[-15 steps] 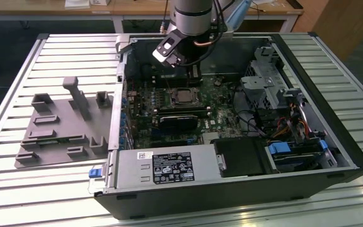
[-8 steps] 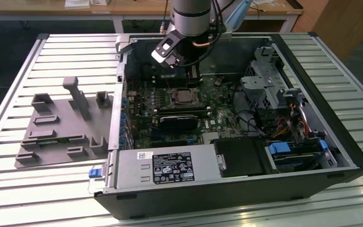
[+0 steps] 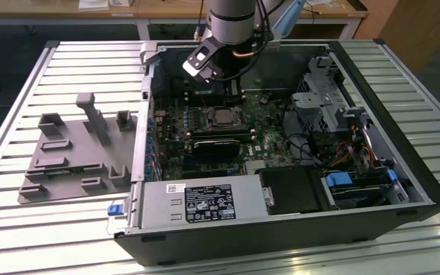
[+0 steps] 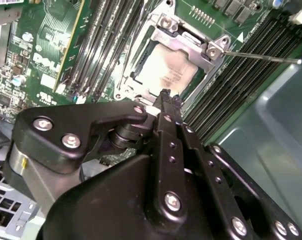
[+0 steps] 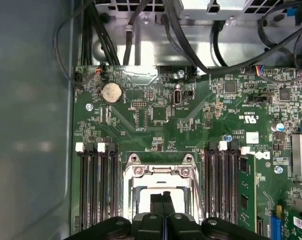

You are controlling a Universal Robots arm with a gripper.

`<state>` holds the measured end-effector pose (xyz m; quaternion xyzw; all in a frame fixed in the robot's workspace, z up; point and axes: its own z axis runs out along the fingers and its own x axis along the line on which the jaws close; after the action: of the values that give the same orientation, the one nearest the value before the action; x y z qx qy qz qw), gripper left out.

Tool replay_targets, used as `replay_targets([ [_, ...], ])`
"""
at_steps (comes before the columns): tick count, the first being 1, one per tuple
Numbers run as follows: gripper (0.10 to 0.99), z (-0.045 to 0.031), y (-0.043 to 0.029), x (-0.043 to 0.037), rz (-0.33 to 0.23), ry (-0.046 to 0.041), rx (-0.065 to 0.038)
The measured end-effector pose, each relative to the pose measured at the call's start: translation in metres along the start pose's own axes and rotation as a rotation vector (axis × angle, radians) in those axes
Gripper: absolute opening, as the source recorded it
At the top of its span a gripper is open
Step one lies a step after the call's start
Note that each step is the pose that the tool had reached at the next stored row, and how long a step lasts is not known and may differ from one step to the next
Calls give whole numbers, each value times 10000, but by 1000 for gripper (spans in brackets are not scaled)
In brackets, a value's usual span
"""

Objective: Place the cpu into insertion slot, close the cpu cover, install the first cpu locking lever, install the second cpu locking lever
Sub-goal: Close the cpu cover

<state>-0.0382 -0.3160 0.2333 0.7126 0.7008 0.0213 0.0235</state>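
Here, the clenched gripper (image 4: 166,95) is hovering just over the seated cpu (image 4: 163,72).
Its fingers (image 4: 172,107) are pressing together on nothing. The cpu is lying in the insertion slot (image 4: 135,76) under the flat-lying cpu cover (image 4: 191,42), between the two banks of memory slots (image 5: 96,185) on the motherboard (image 5: 156,120). A thin locking lever (image 4: 261,56) is sticking out sideways over the memory slots.

Counting as I go: one cpu (image 4: 163,70) under one cpu cover (image 4: 189,38), two banks of memory slots (image 5: 97,185) flanking it, and two thin lever rods (image 4: 261,56). I've got one coin cell (image 5: 111,92) on the board and one gripper (image 4: 168,95). In the exterior view I make it one computer case (image 3: 281,243), one grey fixture block (image 3: 75,160), one slatted table (image 3: 21,229).
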Motion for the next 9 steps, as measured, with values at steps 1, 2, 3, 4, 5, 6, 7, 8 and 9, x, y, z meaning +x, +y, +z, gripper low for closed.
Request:
replay_targets([
  [1,102,5,-17,-2,-1,0,0],
  [2,102,11,-33,-5,1,0,1],
  [3,102,18,-46,-11,1,-1,0],
  [4,102,26,-58,-19,1,0,0],
  [5,102,34,-69,-26,2,1,-1],
  [6,102,42,-78,-31,3,2,-1],
  [7,102,46,-85,-35,3,1,-1],
  [8,102,46,-89,-36,2,0,0],
  [9,102,46,-89,-36,1,0,0],
])
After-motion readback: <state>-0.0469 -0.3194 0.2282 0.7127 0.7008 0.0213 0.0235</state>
